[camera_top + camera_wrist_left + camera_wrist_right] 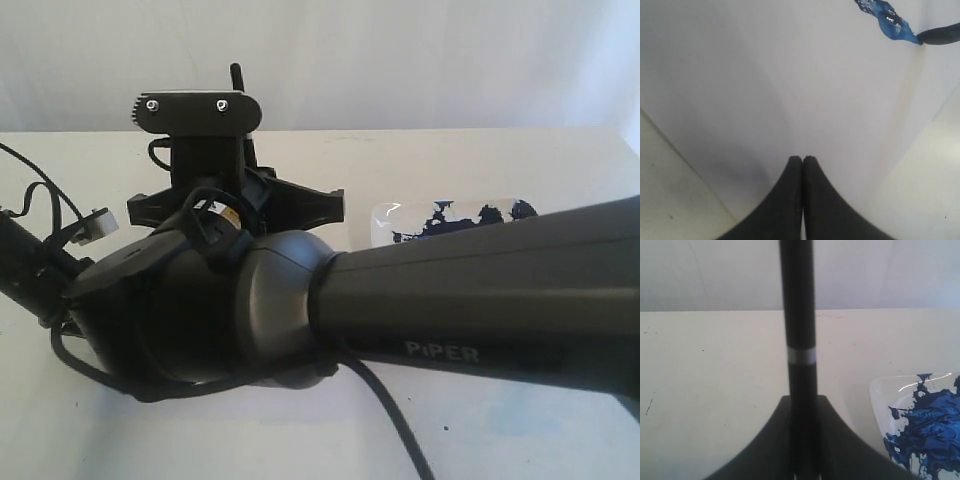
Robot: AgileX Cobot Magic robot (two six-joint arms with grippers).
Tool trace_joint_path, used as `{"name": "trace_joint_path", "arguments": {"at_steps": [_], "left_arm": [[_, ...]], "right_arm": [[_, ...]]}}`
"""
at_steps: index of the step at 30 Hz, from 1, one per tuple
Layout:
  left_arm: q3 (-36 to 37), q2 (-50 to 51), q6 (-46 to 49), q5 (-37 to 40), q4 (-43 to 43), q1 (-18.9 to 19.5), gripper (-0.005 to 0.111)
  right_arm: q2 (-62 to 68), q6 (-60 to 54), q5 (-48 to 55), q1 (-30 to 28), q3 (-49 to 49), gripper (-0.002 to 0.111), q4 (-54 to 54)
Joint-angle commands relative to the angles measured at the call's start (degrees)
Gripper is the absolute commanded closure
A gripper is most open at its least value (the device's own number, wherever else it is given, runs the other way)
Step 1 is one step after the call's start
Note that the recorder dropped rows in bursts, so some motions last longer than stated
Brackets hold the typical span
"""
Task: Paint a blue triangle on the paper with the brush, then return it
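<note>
My right gripper (802, 399) is shut on the brush (801, 315), whose black handle with a silvery ring stands up between the fingers. In the exterior view the handle's end (237, 75) pokes above the right wrist, and the arm hides the paper. The brush's dark tip (941, 34) touches the end of one thick, wet blue stroke (887, 20) on the paper (765, 75). No more of the blue triangle shows. My left gripper (802, 158) hangs shut and empty over the bare paper, apart from the stroke.
A clear plate (395, 222) with a dark-blue paint blotch sits on the cream table to the right of the right gripper; its rim (880, 390) is close beside the jaws. The right arm's thick forearm (480, 300) crosses the scene. The left arm (30, 265) and its cables are at the far left.
</note>
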State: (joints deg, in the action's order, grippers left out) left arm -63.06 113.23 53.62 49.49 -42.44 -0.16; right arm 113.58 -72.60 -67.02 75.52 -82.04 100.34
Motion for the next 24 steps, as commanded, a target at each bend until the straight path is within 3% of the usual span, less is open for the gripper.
{"name": "trace_joint_path", "arguments": {"at_steps": [1, 16, 24], "left_arm": [[0.30, 0.29, 0.28, 1.11, -1.18, 0.03, 0.107], [0.30, 0.29, 0.33, 1.10, -1.55, 0.03, 0.107], [0.30, 0.29, 0.33, 1.33, -1.54, 0.03, 0.107]], "right_arm": [[-0.81, -0.88, -2.26, 0.49, 0.11, 0.108, -0.39], [-6.85, -2.98, -2.85, 1.42, 0.11, 0.108, -2.15], [-15.02, -12.68, 18.40, -6.23, 0.11, 0.108, -2.31]]}}
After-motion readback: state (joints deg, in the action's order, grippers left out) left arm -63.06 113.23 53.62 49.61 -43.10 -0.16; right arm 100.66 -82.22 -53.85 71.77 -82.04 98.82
